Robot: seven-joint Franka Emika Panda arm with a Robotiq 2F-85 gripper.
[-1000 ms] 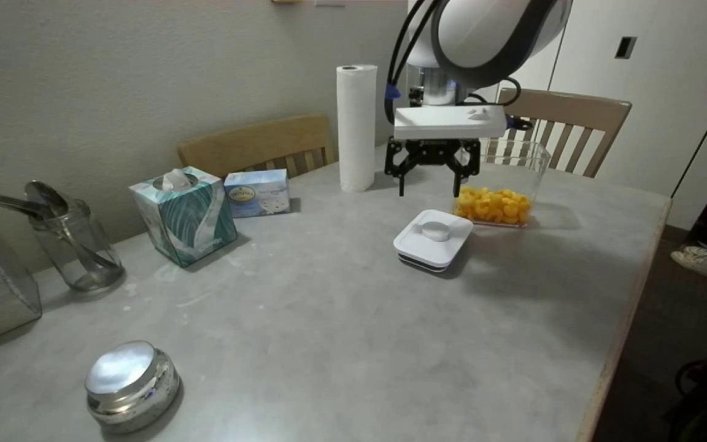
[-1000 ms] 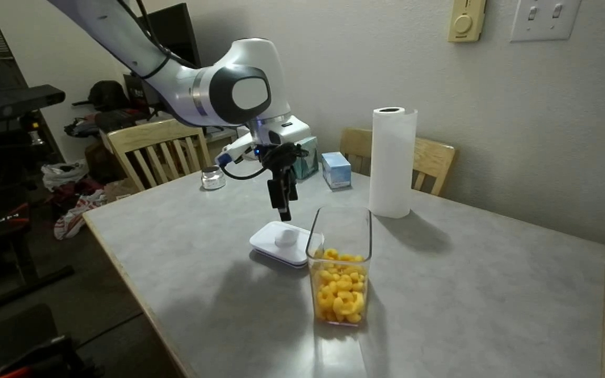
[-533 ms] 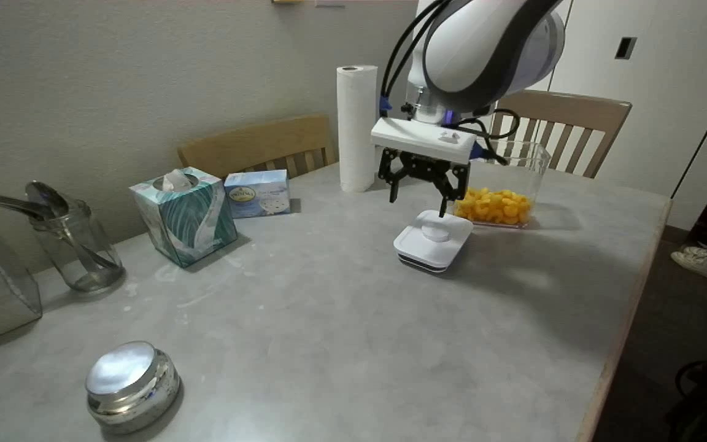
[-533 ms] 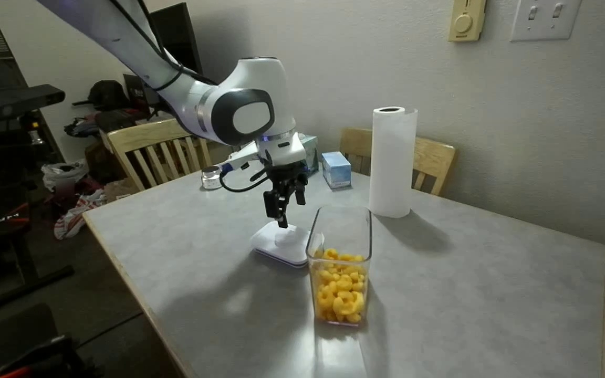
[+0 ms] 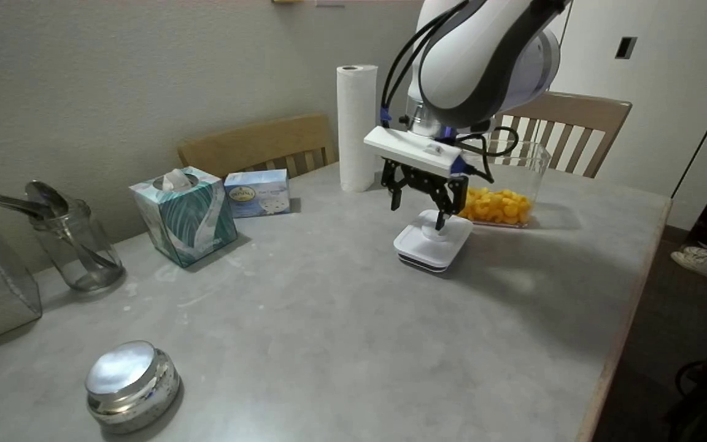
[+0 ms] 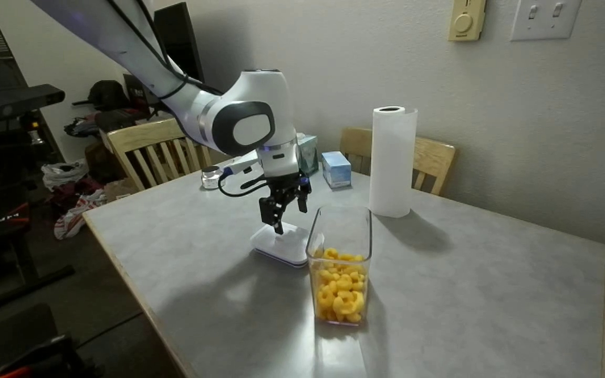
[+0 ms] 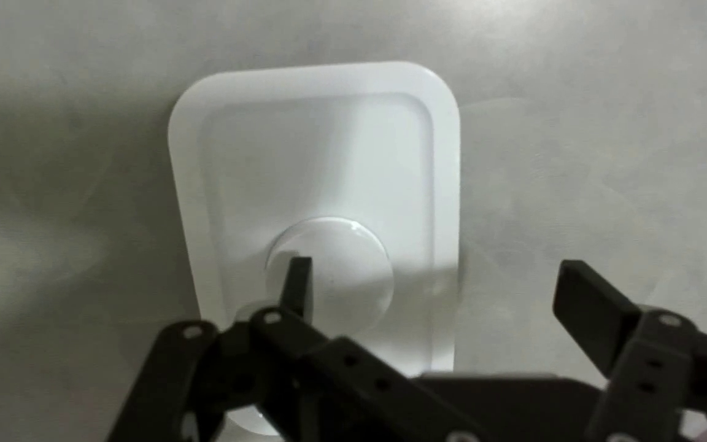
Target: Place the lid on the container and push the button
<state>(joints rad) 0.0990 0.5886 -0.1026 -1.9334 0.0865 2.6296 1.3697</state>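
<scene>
The white lid [image 5: 418,244] lies flat on the table beside the container, and shows in both exterior views [image 6: 288,251] and in the wrist view [image 7: 384,147]. Its round button [image 7: 344,264] is raised at the centre, partly covered by a finger. The clear container [image 6: 340,289] stands uncovered with orange-yellow pieces inside; it also shows behind the lid in an exterior view [image 5: 501,207]. My gripper [image 5: 418,217] is open, tilted and empty above the lid. One fingertip is at the button, whether touching I cannot tell. The other fingertip is beyond the lid's edge, as the wrist view [image 7: 436,273] shows.
A paper towel roll [image 5: 356,129] stands behind the gripper near the wall. A tissue box [image 5: 185,215], a tea box [image 5: 258,193] and a glass jar with utensils [image 5: 83,252] line the wall side. A shiny metal jar [image 5: 132,387] stands apart on the table [image 5: 341,344].
My gripper has come down toward the lid and tilted, with one finger lower, now at the button. It stays open. The lid and container have not moved.
</scene>
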